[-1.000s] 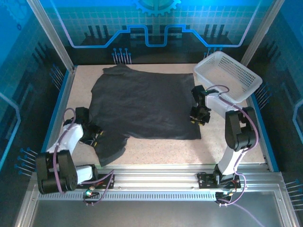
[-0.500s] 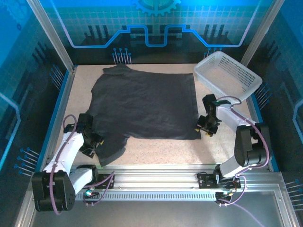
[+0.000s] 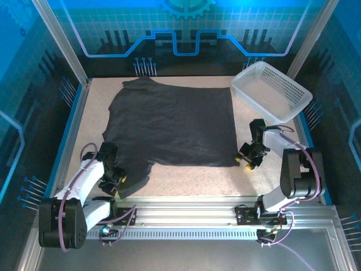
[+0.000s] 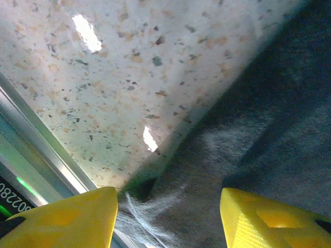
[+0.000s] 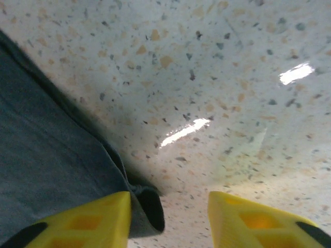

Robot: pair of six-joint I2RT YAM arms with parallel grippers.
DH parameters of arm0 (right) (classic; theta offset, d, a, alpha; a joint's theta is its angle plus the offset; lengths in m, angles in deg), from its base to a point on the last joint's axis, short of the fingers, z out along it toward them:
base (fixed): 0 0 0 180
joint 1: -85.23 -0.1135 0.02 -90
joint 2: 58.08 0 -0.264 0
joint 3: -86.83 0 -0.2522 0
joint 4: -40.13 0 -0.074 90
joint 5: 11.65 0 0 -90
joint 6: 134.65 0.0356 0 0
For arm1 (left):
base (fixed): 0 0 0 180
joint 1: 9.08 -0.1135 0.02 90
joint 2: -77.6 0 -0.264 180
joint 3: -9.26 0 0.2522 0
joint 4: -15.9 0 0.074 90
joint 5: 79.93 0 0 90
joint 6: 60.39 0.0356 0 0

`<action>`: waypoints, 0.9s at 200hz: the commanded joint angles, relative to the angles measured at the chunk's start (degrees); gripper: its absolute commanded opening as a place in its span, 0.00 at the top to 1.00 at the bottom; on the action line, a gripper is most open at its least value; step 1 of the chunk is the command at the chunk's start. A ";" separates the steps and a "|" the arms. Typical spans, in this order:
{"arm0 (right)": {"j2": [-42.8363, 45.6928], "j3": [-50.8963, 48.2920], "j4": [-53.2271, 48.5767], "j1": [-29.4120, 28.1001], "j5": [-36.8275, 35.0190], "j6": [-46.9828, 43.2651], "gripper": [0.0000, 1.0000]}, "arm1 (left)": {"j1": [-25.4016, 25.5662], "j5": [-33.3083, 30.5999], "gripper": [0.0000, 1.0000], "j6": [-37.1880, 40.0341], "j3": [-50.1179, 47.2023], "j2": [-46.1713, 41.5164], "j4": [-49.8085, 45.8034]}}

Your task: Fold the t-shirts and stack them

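A white basket (image 3: 256, 104) with little holes sits at the far right corner of the speckled table (image 3: 186, 180). A blue strip (image 3: 65, 141) runs down the left edge. A silver rail (image 3: 186, 217) runs along the near edge.

T-shirt (image 3: 169, 127) flat on surface (image 3: 192, 183), basket (image 3: 272, 90) behind at far right, left hand (image 3: 117, 180) at near-left sleeve, right hand (image 3: 246, 162) at near-right corner.

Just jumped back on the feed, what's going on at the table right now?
One dark t-shirt lies spread flat on the speckled table, not yet folded. The left gripper sits low at its near-left sleeve, jaws open around the cloth edge. The right gripper is down at the near-right corner, also open. Neither grips it. A white basket stands far right.
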 commanded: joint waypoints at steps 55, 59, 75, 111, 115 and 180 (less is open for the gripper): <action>4.91 -0.17 -4.78 -4.61 -2.58 7.30 0.52 | 1.23 0.82 0.44 -1.23 2.32 -1.44 -1.77; 5.76 -0.21 -4.98 -5.13 -2.84 7.61 0.51 | 1.28 0.74 0.44 -1.21 2.42 -1.61 -1.93; 8.24 -0.17 -5.75 -7.66 -3.57 8.88 0.48 | 1.48 0.57 0.45 -1.01 3.03 -2.22 -2.32; 5.62 -2.37 -3.53 -9.12 -3.19 10.06 0.51 | 2.24 -0.04 0.45 -0.38 4.19 -2.78 -3.30; 4.89 -2.18 -3.10 -9.02 -3.19 9.74 0.52 | 2.29 0.05 0.46 -0.31 4.25 -2.78 -3.35; -6.01 3.52 -0.20 -7.07 -3.50 8.54 0.72 | 3.65 1.35 0.48 -0.08 5.15 -2.61 -3.09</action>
